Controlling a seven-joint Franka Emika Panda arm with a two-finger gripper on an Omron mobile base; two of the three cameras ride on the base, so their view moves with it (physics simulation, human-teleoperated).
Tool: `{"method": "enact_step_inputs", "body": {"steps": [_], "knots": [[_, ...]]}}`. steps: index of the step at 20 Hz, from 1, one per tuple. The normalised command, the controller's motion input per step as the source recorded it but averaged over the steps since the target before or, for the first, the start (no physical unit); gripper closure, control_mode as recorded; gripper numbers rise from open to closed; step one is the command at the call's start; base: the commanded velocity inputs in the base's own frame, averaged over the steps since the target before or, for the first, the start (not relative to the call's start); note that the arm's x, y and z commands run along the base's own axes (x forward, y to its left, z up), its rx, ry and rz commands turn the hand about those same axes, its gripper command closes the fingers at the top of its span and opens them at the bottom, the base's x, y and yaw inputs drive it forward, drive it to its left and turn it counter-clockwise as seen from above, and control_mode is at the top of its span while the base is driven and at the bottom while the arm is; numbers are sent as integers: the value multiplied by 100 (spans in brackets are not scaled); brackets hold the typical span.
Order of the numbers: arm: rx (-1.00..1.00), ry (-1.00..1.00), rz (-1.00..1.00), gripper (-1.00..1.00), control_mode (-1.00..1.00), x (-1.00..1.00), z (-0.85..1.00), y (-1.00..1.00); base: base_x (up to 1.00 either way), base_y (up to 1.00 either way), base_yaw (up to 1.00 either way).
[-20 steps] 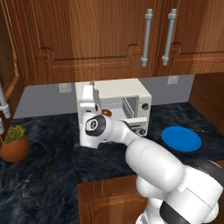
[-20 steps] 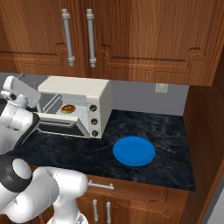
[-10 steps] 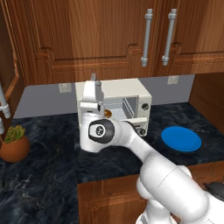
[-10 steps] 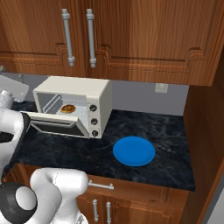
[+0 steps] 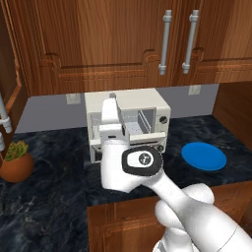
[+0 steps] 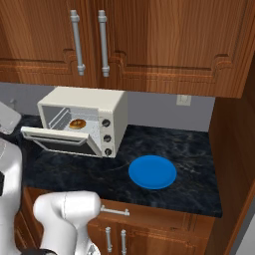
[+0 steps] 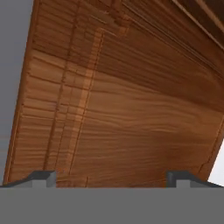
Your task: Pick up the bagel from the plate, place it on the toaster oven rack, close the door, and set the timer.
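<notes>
Closing the door (image 6: 60,139) comes next: bagel (image 6: 76,123) already sits on the toaster oven rack (image 6: 67,123), plate (image 6: 152,172) bare. Hand (image 7: 111,177) wide open, empty, facing cabinet wood; bring it under the door's front edge and push up evenly.

We see a big brown wooden cupboard door (image 7: 131,109) with a raised frame, a grey wall (image 7: 13,65) at its left edge, our two dark fingertips (image 7: 43,178) wide apart, holding nothing

A cream-white toaster oven (image 6: 94,119) sits at the back of the dark marbled bench (image 6: 189,174). The blue plate (image 6: 152,172) is set near the front edge, and a potted plant (image 5: 15,160) toward the left end.
</notes>
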Motion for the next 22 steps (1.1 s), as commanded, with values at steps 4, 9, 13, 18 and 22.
{"method": "enact_step_inputs", "body": {"steps": [4,9,13,18,22], "knots": [[0,49,1,-100,-100,-19,-22,0,0,0,0],[-1,48,0,-100,-100,0,-46,1,0,0,0],[-7,35,0,-100,-100,0,-84,12,0,0,0],[-8,22,0,-100,-100,-2,-77,16,0,0,0],[-6,9,0,-100,-100,0,-42,14,0,0,0]]}}
